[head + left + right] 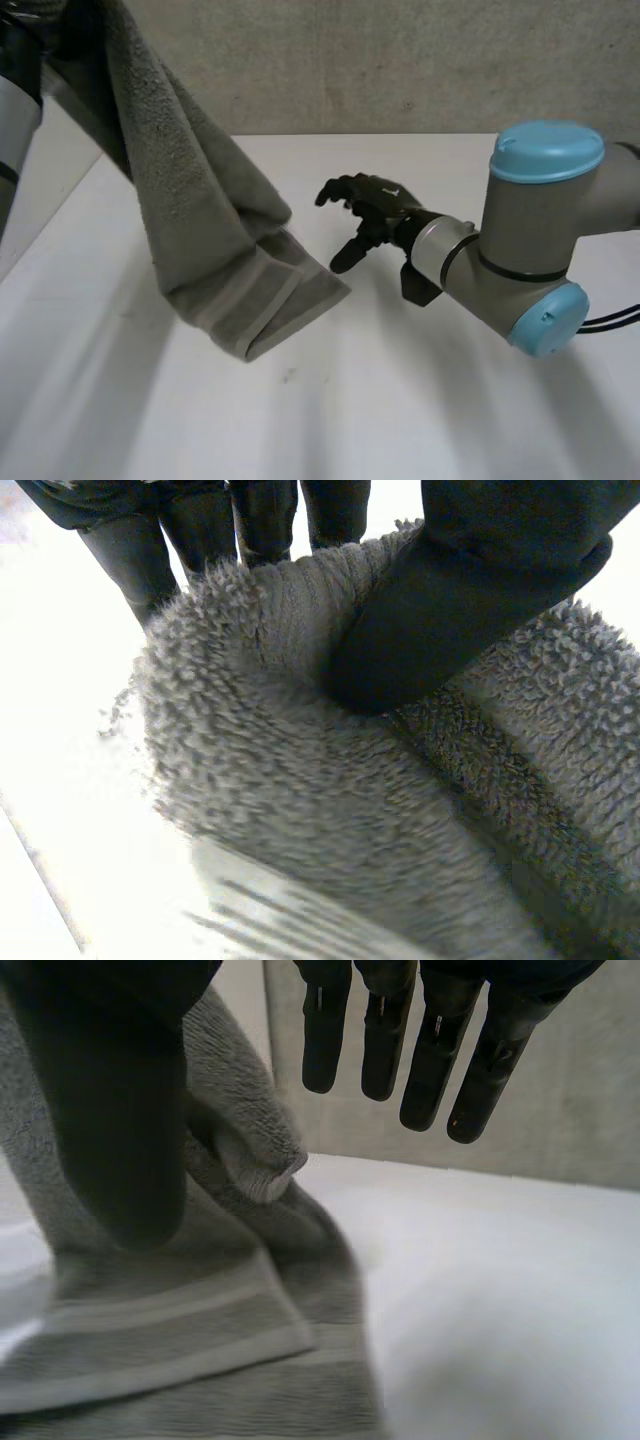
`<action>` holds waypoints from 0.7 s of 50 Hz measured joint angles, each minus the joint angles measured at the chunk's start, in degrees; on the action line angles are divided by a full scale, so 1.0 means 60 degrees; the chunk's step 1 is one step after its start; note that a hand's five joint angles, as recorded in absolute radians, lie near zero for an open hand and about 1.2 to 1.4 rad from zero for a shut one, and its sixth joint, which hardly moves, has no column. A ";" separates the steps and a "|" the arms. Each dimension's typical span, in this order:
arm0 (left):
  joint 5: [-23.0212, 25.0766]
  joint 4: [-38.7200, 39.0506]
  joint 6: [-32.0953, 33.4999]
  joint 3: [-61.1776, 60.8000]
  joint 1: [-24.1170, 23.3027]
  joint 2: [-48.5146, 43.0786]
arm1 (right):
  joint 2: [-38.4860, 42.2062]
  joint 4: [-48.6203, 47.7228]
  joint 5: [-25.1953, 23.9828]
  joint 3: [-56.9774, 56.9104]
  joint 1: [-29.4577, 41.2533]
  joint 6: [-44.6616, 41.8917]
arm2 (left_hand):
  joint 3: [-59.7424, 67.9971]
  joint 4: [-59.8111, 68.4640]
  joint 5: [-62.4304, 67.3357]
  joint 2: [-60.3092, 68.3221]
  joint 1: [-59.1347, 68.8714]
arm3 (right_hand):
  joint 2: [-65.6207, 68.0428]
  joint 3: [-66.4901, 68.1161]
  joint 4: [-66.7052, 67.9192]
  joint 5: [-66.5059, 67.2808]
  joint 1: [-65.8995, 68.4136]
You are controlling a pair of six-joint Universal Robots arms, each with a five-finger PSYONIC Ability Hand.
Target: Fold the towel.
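A grey terry towel [200,210] with a striped hem hangs down from the upper left, and its lower end hangs free above the white table [420,400]. In the left wrist view my left hand [480,580] pinches a fold of the towel [300,780] between thumb and fingers. My right hand [365,215] hovers just right of the towel's lower end, open and empty. In the right wrist view the right hand's fingers [430,1050] are straight and apart from the towel [190,1320], whose hem lies beyond the thumb.
A grey wall [400,60] runs along the table's far edge. The table's left edge slants past my left arm [15,110]. My right arm's elbow [540,230] stands over the right side of the table.
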 measured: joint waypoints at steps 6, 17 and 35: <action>0.0034 -0.0221 -0.0001 -0.0180 -0.0067 0.0783 | 0.0641 -0.0095 -0.0381 -0.0494 0.0438 0.0654 | 0.0000 0.0000 0.0000 0.0001 0.0001 | 0.0000 0.0000 0.0000 -0.0006 0.0000; 0.0070 -0.0480 -0.0003 -0.0190 -0.0358 0.1309 | 0.1634 -0.0107 -0.0652 -0.1317 0.1067 0.1256 | 0.0000 0.0000 0.0000 0.0001 -0.0011 | 0.0003 0.0019 0.0028 0.0066 0.0002; 0.0080 -0.0476 -0.0002 -0.0183 -0.0444 0.1161 | 0.1283 -0.0142 -0.0677 -0.0506 0.1411 0.1528 | 0.0000 0.0000 0.0000 0.0001 -0.0008 | 0.1511 0.1683 0.1762 0.1607 0.1353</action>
